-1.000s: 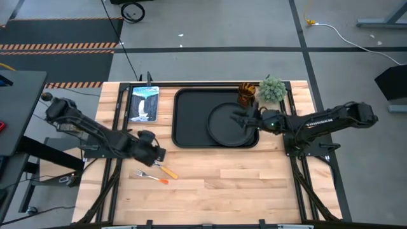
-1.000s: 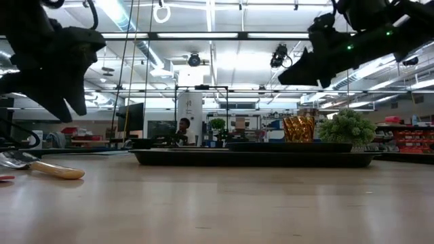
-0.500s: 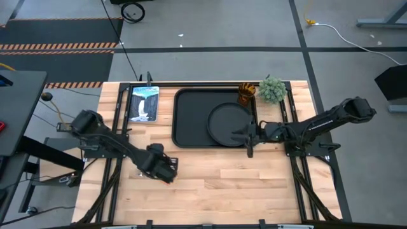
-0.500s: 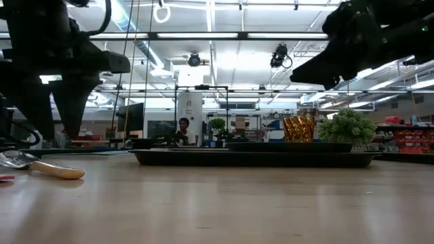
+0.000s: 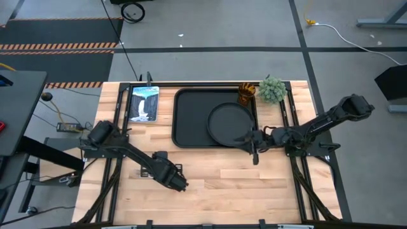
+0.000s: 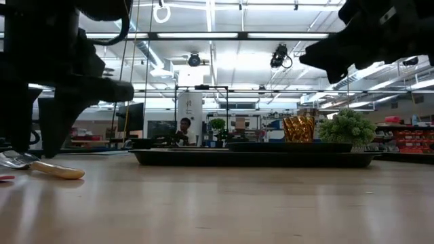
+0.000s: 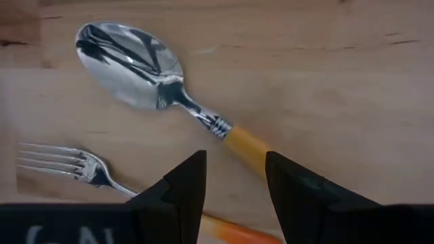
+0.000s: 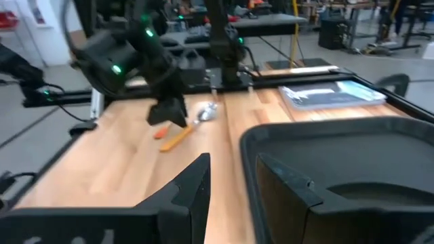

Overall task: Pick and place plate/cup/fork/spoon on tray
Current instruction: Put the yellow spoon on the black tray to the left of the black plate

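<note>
The spoon [image 7: 146,78] and the fork [image 7: 61,161] lie flat on the wood table, side by side; the left arm hides them in the high view. My left gripper [image 7: 234,179] is open just above them, its fingers on either side of the spoon's yellow-orange handle [image 7: 245,146], touching nothing. It shows in the high view [image 5: 177,182] left of the table's middle. The round black plate [image 5: 229,124] lies on the black tray [image 5: 191,117]. The amber cup [image 5: 247,94] stands at the tray's far right corner. My right gripper [image 5: 252,147] is open and empty at the tray's near right corner.
A small green plant [image 5: 272,89] stands right of the cup. A blue-and-white picture card [image 5: 144,103] lies left of the tray. Bare wood lies between the tray and the table's near edge. A person shows far off in the room [image 6: 184,126].
My left gripper has gone toward the table's near edge and somewhat right, coming over the spoon and fork, which stay where they were. My right gripper has drawn back from over the plate toward the near edge, to the tray's near right corner.
</note>
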